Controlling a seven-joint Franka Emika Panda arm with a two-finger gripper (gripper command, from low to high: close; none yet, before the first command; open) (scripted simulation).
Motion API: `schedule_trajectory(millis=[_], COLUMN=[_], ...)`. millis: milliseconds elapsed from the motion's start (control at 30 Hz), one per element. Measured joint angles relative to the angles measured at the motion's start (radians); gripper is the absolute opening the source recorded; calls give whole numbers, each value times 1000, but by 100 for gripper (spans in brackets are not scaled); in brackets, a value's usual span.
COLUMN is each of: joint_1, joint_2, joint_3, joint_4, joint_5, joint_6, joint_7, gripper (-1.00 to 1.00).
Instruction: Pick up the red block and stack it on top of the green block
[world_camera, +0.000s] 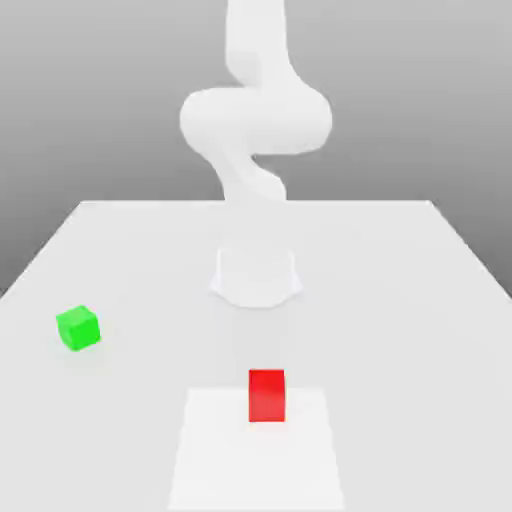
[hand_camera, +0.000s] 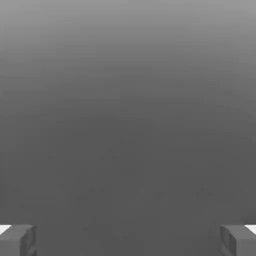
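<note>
Near table (world_camera: 420, 300) front edge: red block (world_camera: 266, 395) untouched, green block (world_camera: 78, 328) well apart by side edge. Gripper (hand_camera: 128, 240) fingers wide apart, empty. Reach step pending; next needs descent over red.

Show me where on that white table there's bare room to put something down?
Most of the table is bare. Free patches: the whole side to the exterior view's right of the red block; the stretch between the red block and the green block; the far corners either side of the arm's base. Nowhere is crowded. The pincer hangs open, holding nothing.
</note>
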Motion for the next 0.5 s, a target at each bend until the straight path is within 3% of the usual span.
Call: schedule_trajectory(millis=[500], joint_1=[18], joint_2=[504], joint_3=[15], joint_4=[-448], joint_5=[5], joint_6=[370], joint_7=[10], gripper=[0])
